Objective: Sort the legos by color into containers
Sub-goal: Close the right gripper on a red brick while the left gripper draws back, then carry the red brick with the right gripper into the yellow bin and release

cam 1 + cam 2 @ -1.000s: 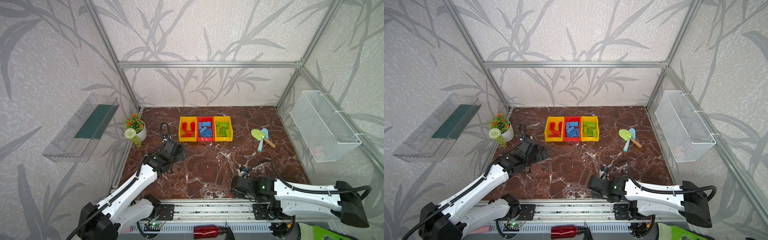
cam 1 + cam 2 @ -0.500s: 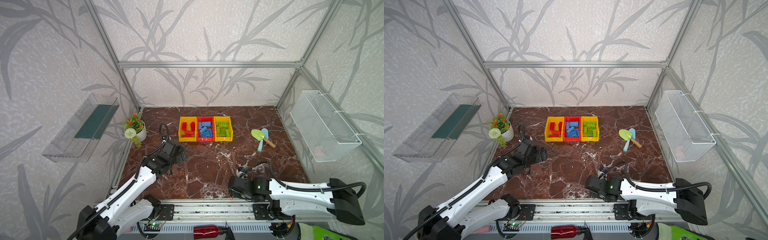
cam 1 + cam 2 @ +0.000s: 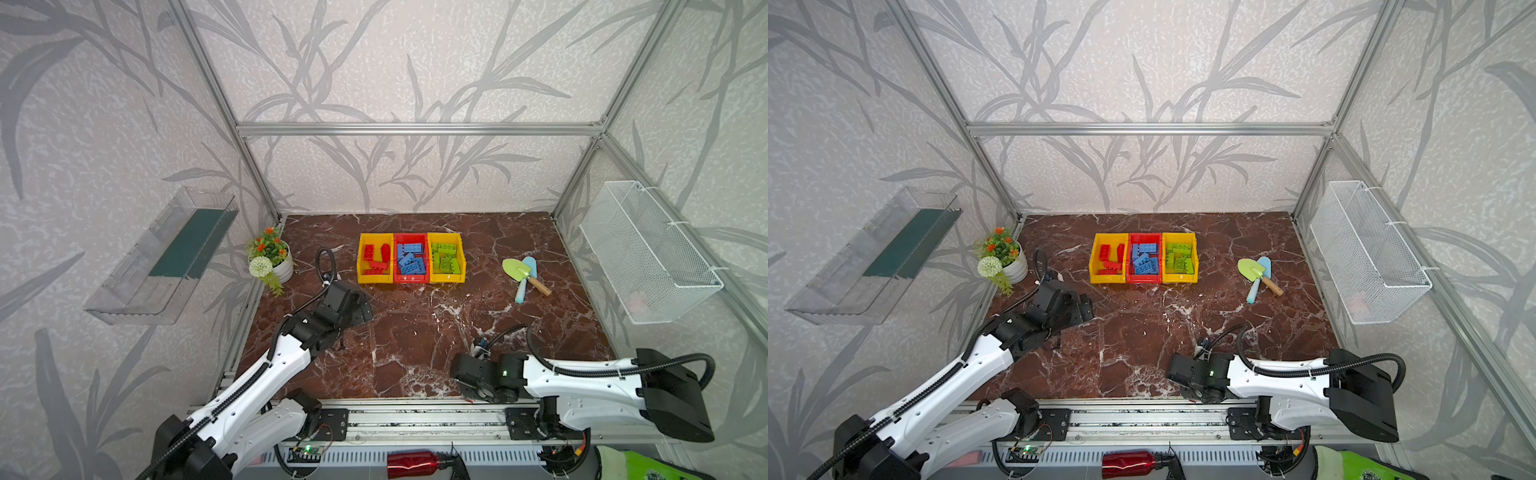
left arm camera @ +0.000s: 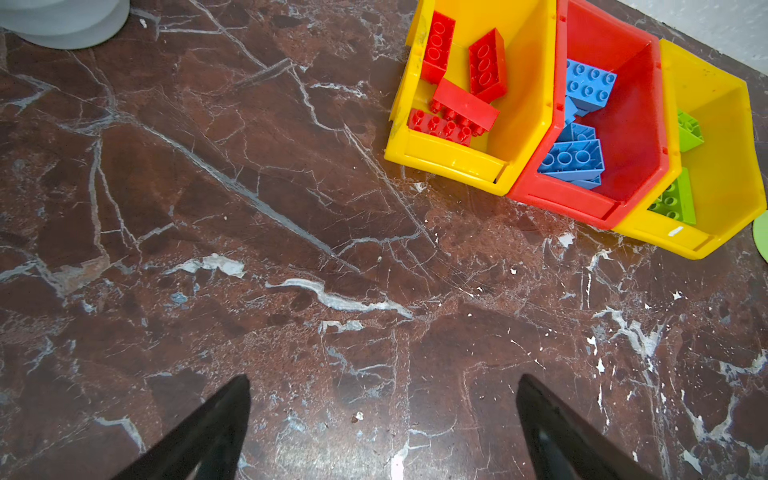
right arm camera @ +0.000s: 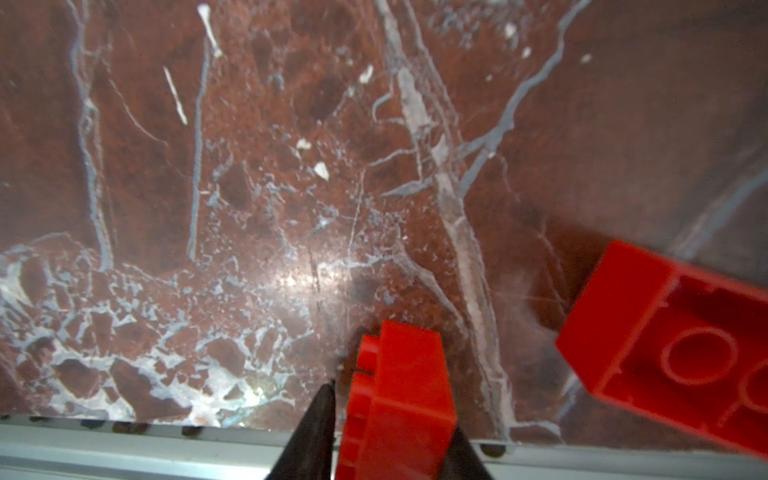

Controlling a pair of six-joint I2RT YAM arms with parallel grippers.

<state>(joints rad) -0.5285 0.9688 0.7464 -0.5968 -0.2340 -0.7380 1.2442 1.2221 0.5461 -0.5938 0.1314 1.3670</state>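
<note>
Legos (image 3: 409, 254) lie sorted in 3 bins set side by side, touching, at 12 o'clock on the marble table (image 3: 415, 340): red bricks (image 3: 374, 259) in the left yellow bin (image 3: 375, 279), blue bricks (image 3: 412, 267) in the red bin (image 3: 410, 280), green bricks (image 3: 445, 258) in the right yellow bin (image 3: 447, 278). My right gripper (image 5: 392, 399) sits low at 5 o'clock on the table, by the front rail (image 5: 124, 453), its jaws clamped on a red brick (image 5: 409, 374) turned on its side, studs toward 1 finger. A second red brick (image 5: 673, 349) lies just beside it, hollow underside up, apart from my fingers. My left gripper (image 4: 384, 380) hovers at 9 o'clock on the table, jaws spread wide and holding nothing, above the marble
</note>
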